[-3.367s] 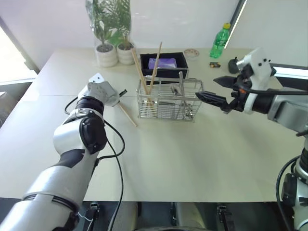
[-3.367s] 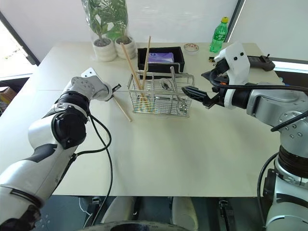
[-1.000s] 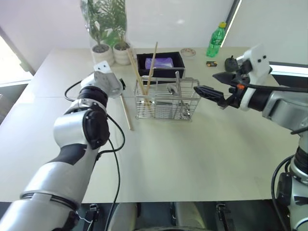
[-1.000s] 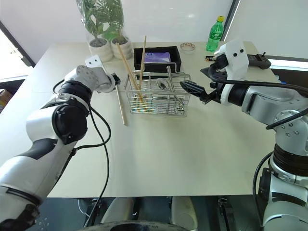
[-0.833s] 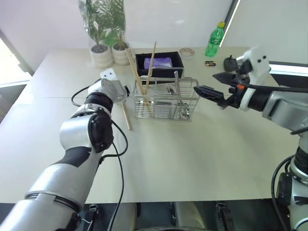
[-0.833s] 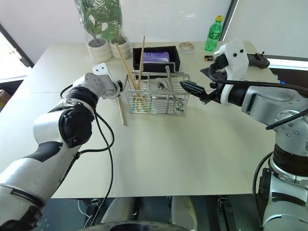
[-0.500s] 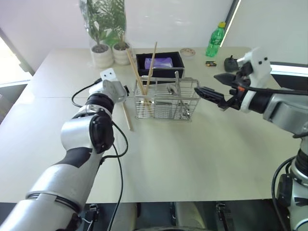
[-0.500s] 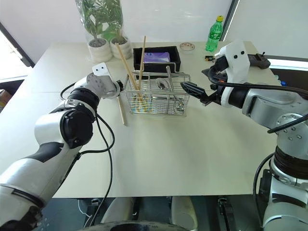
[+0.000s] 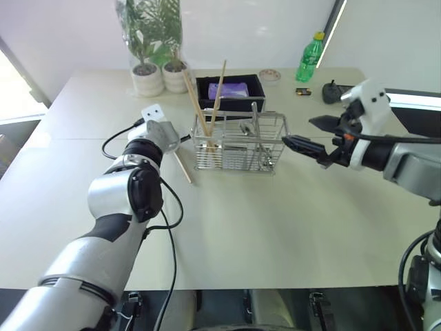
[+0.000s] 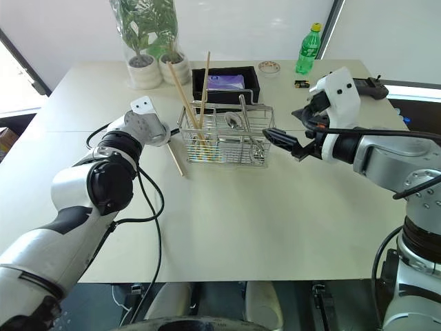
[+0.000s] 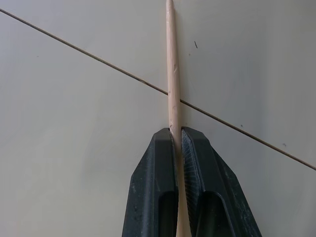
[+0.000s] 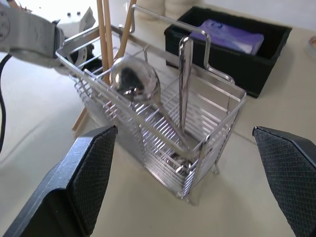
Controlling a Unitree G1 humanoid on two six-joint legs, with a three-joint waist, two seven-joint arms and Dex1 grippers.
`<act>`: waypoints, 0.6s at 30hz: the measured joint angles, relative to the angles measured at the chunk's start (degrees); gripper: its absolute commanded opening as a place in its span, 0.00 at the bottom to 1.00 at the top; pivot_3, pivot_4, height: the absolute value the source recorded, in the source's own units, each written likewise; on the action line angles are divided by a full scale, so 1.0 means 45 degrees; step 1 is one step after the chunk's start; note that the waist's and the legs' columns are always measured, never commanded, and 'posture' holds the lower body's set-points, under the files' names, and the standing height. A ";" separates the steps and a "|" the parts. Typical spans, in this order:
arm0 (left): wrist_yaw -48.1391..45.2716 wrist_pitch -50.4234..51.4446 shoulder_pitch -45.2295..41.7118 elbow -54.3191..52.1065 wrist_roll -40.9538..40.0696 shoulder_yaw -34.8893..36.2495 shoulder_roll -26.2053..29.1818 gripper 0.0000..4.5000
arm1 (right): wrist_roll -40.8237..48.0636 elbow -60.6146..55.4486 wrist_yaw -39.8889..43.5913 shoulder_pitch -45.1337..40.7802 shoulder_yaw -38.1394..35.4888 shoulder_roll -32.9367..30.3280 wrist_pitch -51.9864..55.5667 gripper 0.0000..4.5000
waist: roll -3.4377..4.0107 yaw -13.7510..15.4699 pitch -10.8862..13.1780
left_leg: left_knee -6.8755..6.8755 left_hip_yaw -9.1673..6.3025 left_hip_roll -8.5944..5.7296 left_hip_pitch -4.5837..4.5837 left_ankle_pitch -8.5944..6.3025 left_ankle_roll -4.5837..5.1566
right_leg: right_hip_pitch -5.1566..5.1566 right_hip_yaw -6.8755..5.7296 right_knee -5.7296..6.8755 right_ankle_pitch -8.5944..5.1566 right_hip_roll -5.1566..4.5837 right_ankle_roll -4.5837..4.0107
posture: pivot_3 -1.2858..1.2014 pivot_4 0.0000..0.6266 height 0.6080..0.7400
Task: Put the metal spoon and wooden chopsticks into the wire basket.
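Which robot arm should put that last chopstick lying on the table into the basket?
Left. Its left gripper is already shut on the wooden chopstick beside the wire basket. The right gripper hangs open on the basket's far side, holding nothing.

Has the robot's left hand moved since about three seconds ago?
Yes. The left hand has moved closer to the silver wire basket and is now shut on the pale wooden chopstick lying on the table beside it.

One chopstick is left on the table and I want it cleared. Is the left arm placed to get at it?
Probably yes: the left gripper is already shut on that chopstick, which lies beside the wire basket, with nothing between them.
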 measured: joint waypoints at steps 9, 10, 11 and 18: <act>0.0000 -0.0012 0.0000 0.0000 -0.0032 0.0123 0.0003 0.01 | -0.0022 -0.0017 0.0562 0.0289 0.0039 -0.0513 -0.0156 1.00 | 0.0000 -0.0001 0.0000 | 0.0001 0.0000 0.0000 0.0001 0.0000 0.0000 | 0.0000 0.0000 0.0000 0.0000 0.0000 0.0001 | 0.52 0.24 0.82; -0.0001 -0.0024 0.0000 -0.0001 -0.0042 0.0193 0.0005 0.01 | -0.0025 -0.0017 0.0576 0.0288 0.0041 -0.0513 -0.0172 1.00 | 0.0000 0.0000 0.0000 | 0.0002 0.0001 0.0000 0.0000 0.0000 0.0000 | 0.0000 0.0000 0.0000 0.0000 0.0000 0.0000 | 0.52 0.24 0.82; -0.0002 -0.0025 -0.0001 -0.0001 -0.0053 0.0208 0.0007 0.01 | -0.0027 -0.0017 0.0583 0.0286 0.0048 -0.0513 -0.0180 1.00 | 0.0000 0.0005 0.0000 | 0.0001 0.0001 0.0000 0.0000 0.0000 0.0000 | 0.0001 0.0000 0.0000 0.0000 0.0000 0.0001 | 0.52 0.24 0.82; -0.0166 -0.0004 -0.0094 0.0002 -0.0094 0.0300 0.0087 0.01 | -0.0107 0.0032 0.0556 0.0113 0.0115 -0.0503 -0.0202 1.00 | -0.0001 -0.0002 0.0001 | 0.0000 -0.0001 0.0000 0.0000 0.0000 0.0000 | 0.0000 -0.0001 0.0000 0.0000 0.0001 0.0000 | 0.52 0.24 0.82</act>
